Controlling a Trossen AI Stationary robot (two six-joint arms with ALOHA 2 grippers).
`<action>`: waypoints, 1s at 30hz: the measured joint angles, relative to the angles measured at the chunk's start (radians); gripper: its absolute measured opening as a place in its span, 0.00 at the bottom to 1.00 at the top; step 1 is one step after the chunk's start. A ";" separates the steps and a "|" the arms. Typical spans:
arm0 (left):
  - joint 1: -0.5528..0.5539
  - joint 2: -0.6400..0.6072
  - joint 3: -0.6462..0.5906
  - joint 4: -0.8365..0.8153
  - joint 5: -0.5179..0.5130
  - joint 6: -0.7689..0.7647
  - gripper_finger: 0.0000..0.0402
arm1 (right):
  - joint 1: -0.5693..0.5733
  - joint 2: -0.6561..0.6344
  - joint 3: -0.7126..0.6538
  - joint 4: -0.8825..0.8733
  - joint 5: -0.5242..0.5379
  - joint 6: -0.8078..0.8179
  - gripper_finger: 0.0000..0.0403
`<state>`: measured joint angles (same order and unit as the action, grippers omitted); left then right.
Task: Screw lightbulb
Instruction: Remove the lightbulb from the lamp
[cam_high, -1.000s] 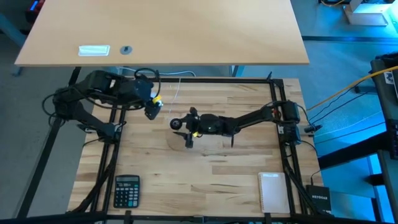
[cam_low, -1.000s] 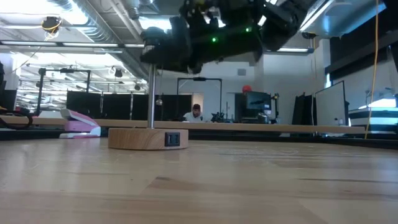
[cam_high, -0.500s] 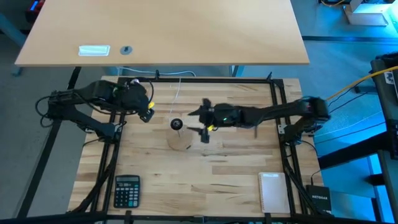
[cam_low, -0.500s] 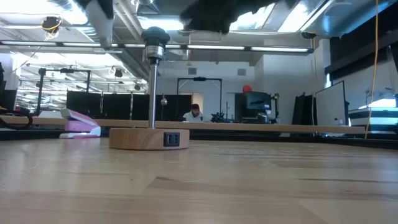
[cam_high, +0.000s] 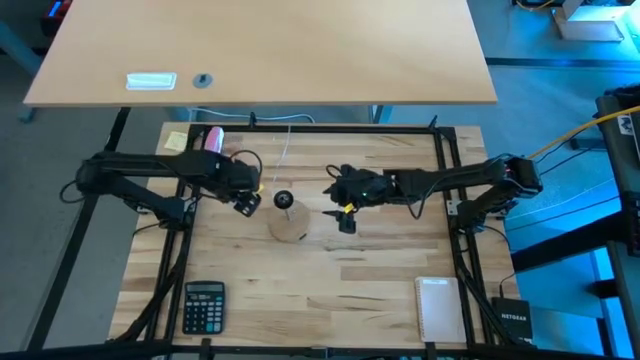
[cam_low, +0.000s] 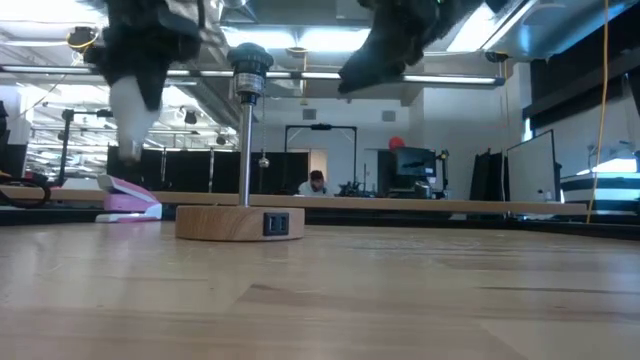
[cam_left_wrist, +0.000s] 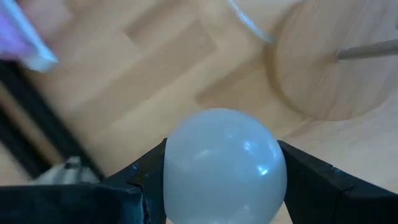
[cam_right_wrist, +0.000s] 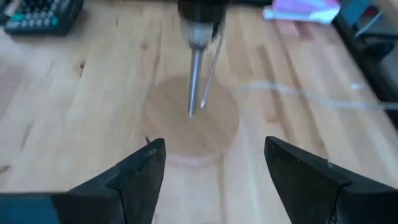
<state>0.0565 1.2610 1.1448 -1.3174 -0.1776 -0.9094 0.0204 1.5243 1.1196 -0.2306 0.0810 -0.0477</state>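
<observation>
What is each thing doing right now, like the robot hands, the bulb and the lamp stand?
Small white pear-shaped lightbulb: held, not in the socket.
Left gripper: shut on the lightbulb, beside the socket.
Right gripper: open, empty.
Black socket on its round wooden base: upright, empty.
Dark calculator: lying flat.

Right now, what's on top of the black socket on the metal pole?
Nothing: the black socket on its thin metal pole with round wooden base is bare. The small white pear-shaped lightbulb sits in the left claw beside it. Its screw base sticks out below the fingers.
</observation>
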 joint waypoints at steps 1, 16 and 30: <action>0.005 0.000 -0.034 0.040 0.022 0.000 0.56 | 0.000 -0.001 -0.014 0.011 -0.005 0.015 0.68; 0.086 0.173 -0.252 0.311 0.233 -0.021 0.57 | -0.001 0.000 -0.185 0.238 -0.014 0.096 0.68; 0.099 0.192 -0.259 0.365 -0.090 0.022 0.73 | -0.001 0.000 -0.184 0.237 -0.003 0.085 0.68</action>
<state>0.1553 1.4532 0.8860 -0.9525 -0.2679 -0.8873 0.0196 1.5238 0.9352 0.0064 0.0777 0.0376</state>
